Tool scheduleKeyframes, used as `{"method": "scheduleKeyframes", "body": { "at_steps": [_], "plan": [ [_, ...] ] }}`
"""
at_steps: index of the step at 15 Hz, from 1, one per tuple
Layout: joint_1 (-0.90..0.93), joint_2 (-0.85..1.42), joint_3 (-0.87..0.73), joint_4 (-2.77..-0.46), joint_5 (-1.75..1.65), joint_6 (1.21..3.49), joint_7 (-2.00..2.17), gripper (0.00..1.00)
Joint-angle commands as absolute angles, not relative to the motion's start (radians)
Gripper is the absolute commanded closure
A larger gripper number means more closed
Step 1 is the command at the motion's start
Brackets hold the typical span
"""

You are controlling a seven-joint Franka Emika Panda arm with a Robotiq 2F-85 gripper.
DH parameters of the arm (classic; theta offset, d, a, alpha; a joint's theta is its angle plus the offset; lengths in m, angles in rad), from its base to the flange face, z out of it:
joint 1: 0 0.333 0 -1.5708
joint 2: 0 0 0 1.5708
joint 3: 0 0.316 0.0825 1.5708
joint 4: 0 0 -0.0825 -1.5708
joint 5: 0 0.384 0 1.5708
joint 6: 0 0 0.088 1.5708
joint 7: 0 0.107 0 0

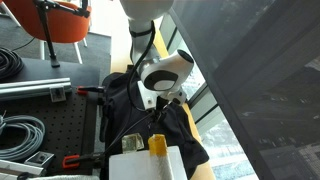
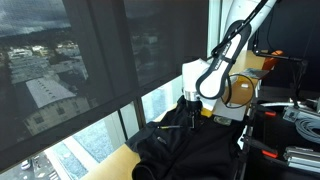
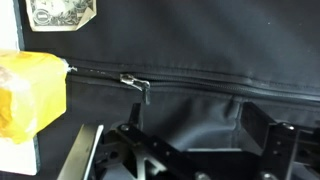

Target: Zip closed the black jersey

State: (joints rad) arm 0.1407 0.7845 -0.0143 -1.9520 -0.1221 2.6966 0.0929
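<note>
Wrist view: black jersey [image 3: 190, 40] beneath parted jaws.

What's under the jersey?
The jersey lies on a tan ledge, which shows only past the fabric's edge. Anything else beneath is covered by the fabric. The open gripper hangs above it.

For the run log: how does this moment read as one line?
gripper: open, over black soft fabric jersey | small metal zipper pull: not gripped
</note>
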Motion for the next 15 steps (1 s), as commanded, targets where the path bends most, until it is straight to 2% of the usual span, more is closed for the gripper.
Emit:
{"method": "scheduleKeyframes", "body": {
  "at_steps": [1,13,14,15],
  "plan": [
    [0.148,0.772,-0.033,-1.967,-0.135,2.699,0.073,0.0],
    [0.144,0.764,-0.044,-1.998,-0.132,2.702,0.059,0.0],
    [0.144,0.763,-0.046,-2.002,-0.133,2.704,0.059,0.07],
    [0.144,0.763,-0.046,-2.003,-0.133,2.703,0.059,0.28]
  ]
}}
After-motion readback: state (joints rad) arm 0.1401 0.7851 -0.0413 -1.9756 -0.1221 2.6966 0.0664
